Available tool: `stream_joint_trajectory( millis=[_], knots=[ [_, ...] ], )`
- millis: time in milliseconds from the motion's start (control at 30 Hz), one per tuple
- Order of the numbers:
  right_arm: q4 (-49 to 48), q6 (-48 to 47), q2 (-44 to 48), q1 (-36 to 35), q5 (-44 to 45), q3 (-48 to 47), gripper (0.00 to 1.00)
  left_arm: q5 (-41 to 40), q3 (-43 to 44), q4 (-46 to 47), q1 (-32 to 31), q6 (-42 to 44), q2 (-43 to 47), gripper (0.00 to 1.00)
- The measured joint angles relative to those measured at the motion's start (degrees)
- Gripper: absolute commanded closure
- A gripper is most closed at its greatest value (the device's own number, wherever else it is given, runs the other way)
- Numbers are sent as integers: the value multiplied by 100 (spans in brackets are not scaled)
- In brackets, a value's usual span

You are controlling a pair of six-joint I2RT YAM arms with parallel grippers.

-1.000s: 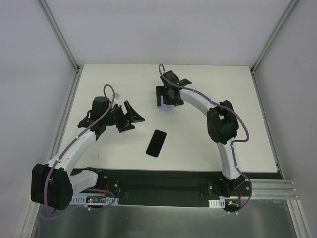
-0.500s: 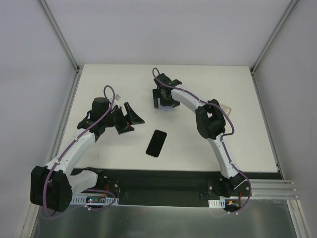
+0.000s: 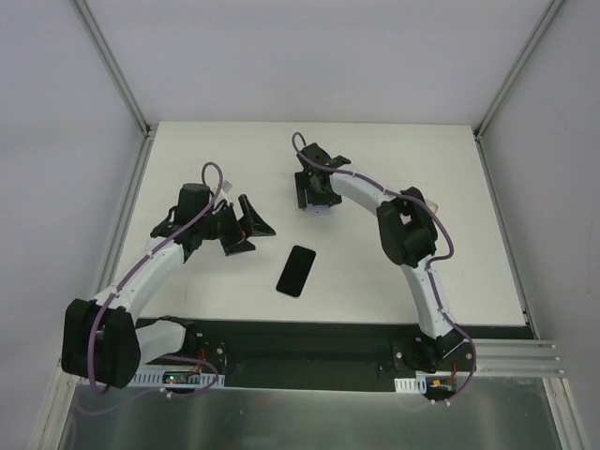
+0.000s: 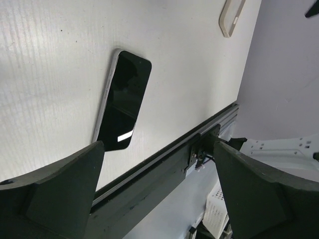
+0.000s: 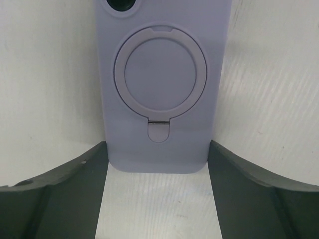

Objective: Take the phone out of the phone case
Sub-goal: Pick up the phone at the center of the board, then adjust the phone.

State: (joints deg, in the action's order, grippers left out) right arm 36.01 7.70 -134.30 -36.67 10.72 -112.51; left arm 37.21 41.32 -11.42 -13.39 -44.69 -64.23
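A lavender phone case lies back up on the table, its round ring flat against it. Whether a phone is inside cannot be told from this side. My right gripper is down over the case's near end, with a fingertip against each long edge. In the top view the right gripper hides nearly all of the case. A bare black phone lies screen up at the table's middle and also shows as the phone in the left wrist view. My left gripper hovers open and empty to the phone's left.
A pale, empty-looking case lies on the table at the right, partly behind the right arm's elbow. The table's near edge is a black rail with the arm bases on it. White walls enclose the back and sides.
My right gripper has shifted slightly left and settled over the lavender case, and its jaws have narrowed onto the case's edges. The left gripper and the black phone have hardly moved.
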Motion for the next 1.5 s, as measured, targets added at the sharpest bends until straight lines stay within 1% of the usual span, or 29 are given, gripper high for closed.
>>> stream_joint_trajectory(
  millis=[33, 67, 200, 267, 367, 433, 567, 700, 833, 1033, 1133, 1167, 1233, 1267, 1300, 1333, 1367, 1400, 1467, 1500],
  knots=[
    [-79, -48, 131, 9, -59, 216, 87, 22, 7, 4, 9, 11, -94, 10],
    [-157, -81, 280, 15, -133, 450, 87, 70, 28, 15, 46, 22, -238, 10],
    [-446, -114, 1108, 57, -632, 1620, 87, 326, 262, 155, 164, -17, -1130, 11],
    [-702, -39, 1703, 68, -966, 2365, 87, 431, 393, 297, 186, -116, -1512, 12],
    [-1132, 155, 2697, 66, -1513, 3545, 88, 601, 577, 645, 186, -367, -2011, 13],
    [-1360, 308, 3198, 61, -1827, 4127, 91, 743, 669, 953, 186, -564, -2299, 12],
    [-1843, 660, 3838, 15, -2422, 4957, 92, 957, 728, 1539, 175, -868, -2680, 12],
    [-2166, 944, 4142, -59, -2754, 5401, 94, 1189, 728, 2044, 94, -1165, -2949, 13],
    [-2413, 1152, 4166, -70, -2964, 5427, 94, 1349, 726, 2439, -131, -1403, -3215, 13],
    [-2693, 1335, 4166, -79, -3130, 5423, 94, 1493, 730, 2643, -356, -1556, -3576, 13],
    [-2741, 1401, 4166, -90, -3182, 5421, 95, 1510, 730, 2671, -367, -1602, -3716, 16],
    [-2752, 1419, 4166, -101, -3195, 5421, 94, 1513, 734, 2671, -367, -1611, -3740, 19],
    [-2765, 1438, 4166, -116, -3226, 5414, 94, 1515, 780, 2671, -367, -1633, -3779, 24],
    [-2767, 1440, 4166, -127, -3230, 5410, 94, 1515, 824, 2675, -369, -1641, -3801, 30],
    [-2767, 1445, 4166, -138, -3244, 5401, 93, 1515, 885, 2684, -378, -1650, -3836, 33],
    [-2774, 1447, 4166, -146, -3257, 5401, 90, 1515, 960, 2710, -389, -1665, -3880, 37],
    [-2771, 1458, 4166, -162, -3261, 5399, 88, 1515, 1036, 2726, -396, -1690, -3941, 51],
    [-2769, 1456, 4166, -168, -3261, 5399, 86, 1521, 1108, 2739, -404, -1711, -4006, 59],
    [-2743, 1438, 4168, -179, -3237, 5392, 76, 1523, 1257, 2758, -428, -1757, -4157, 76],
    [-2717, 1419, 4168, -184, -3215, 5381, 71, 1521, 1344, 2743, -448, -1770, -4245, 91]
  ],
)
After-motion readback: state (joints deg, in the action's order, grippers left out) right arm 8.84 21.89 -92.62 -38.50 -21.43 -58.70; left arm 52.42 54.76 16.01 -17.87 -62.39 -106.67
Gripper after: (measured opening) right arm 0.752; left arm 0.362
